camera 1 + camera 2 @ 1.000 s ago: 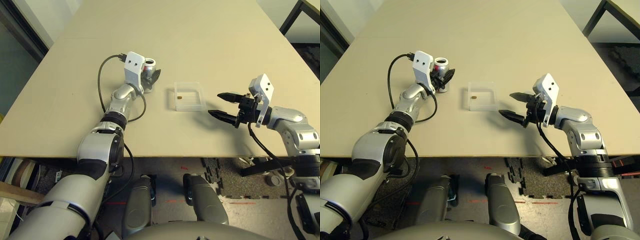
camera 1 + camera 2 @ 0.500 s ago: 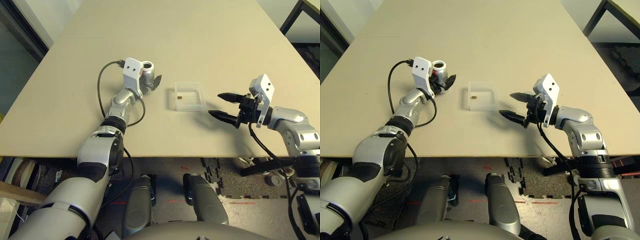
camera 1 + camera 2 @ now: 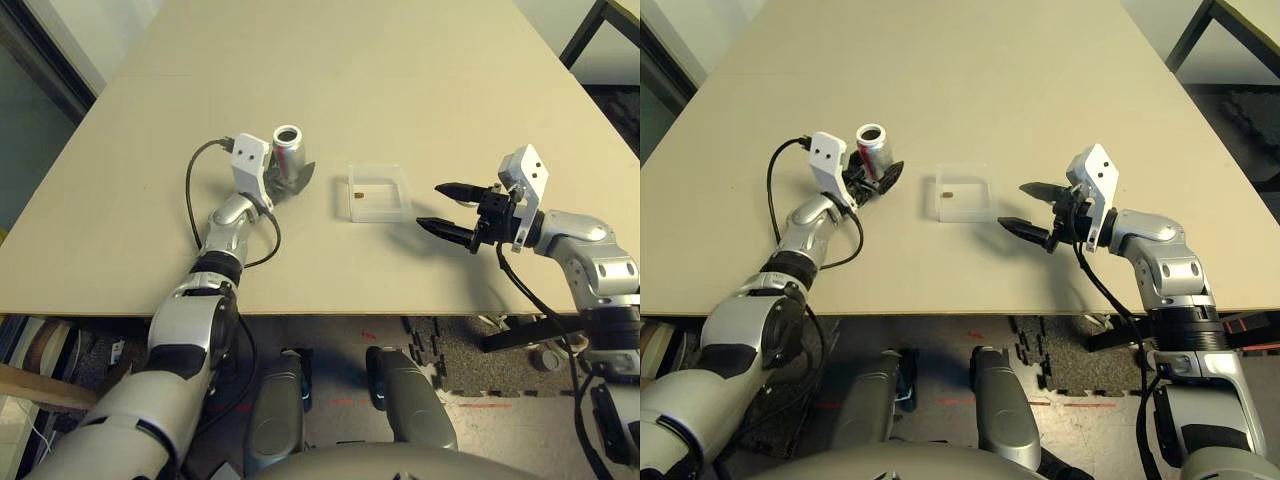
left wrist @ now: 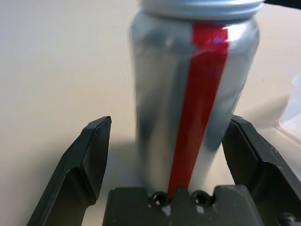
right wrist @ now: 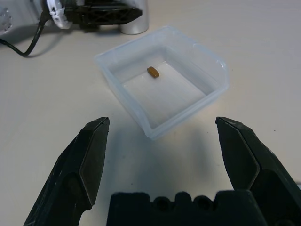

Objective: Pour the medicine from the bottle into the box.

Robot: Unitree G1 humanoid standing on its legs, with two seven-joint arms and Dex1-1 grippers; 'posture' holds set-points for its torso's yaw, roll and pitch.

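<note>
Pale tan wood makes up the broad surface (image 3: 420, 80), with dark flooring visible past its edges. Toward the robot's left side the bottle (image 3: 288, 150) stands upright, its dark round mouth facing up and a red stripe running down its silver side. The left gripper (image 3: 292, 180) sits right at the bottle's base with its black fingers (image 4: 89, 155) spread wide on either side of it; in the left wrist view a gap of bare surface shows between each finger and the metal, so nothing is clamped. A black cable loops from that wrist down onto the surface. Near the middle lies the box (image 3: 380, 192), a clear shallow tray resting flat, well apart from the bottle. The medicine (image 5: 153, 72) lies inside it, a small yellowish-brown pill on the tray floor, close to the wall that faces the bottle. On the robot's right, the right gripper (image 3: 448, 209) hovers just beside the box, pointing toward it, its two black fingers (image 5: 87, 160) standing wide apart and holding nothing.
</note>
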